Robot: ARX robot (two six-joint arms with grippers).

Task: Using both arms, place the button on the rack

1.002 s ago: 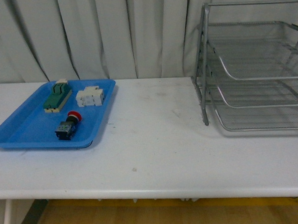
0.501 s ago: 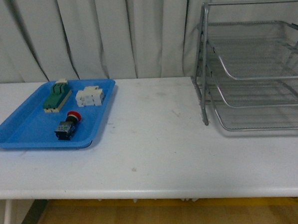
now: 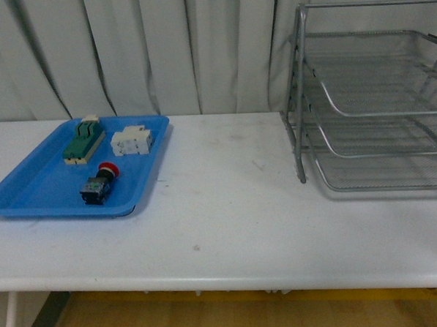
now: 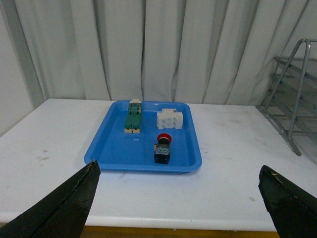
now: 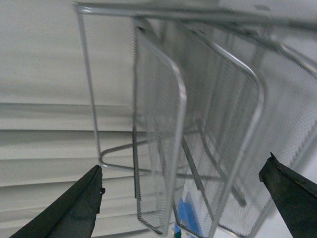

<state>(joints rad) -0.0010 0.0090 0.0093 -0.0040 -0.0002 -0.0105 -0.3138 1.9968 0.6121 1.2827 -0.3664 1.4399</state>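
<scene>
The button (image 3: 98, 184) (image 4: 163, 148), red cap on a black and blue body, lies in the near part of a blue tray (image 3: 29, 192) (image 4: 111, 148) at the table's left. The rack (image 3: 369, 97), silver wire mesh in three tiers, stands at the table's right; its frame (image 4: 292, 104) also shows in the left wrist view. My left gripper (image 4: 181, 206) hangs open well short of the tray, near the table's front edge. My right gripper (image 5: 183, 203) is open, close to the rack's mesh (image 5: 208, 129). Neither arm shows in the front view.
In the tray with the button lie a green-and-cream block (image 3: 84, 140) (image 4: 133, 116) and a white block (image 3: 132, 141) (image 4: 170, 119). The white table (image 3: 228, 207) stretches between tray and rack. Grey curtains (image 3: 161, 49) hang behind. The table's front edge (image 3: 224, 277) is near.
</scene>
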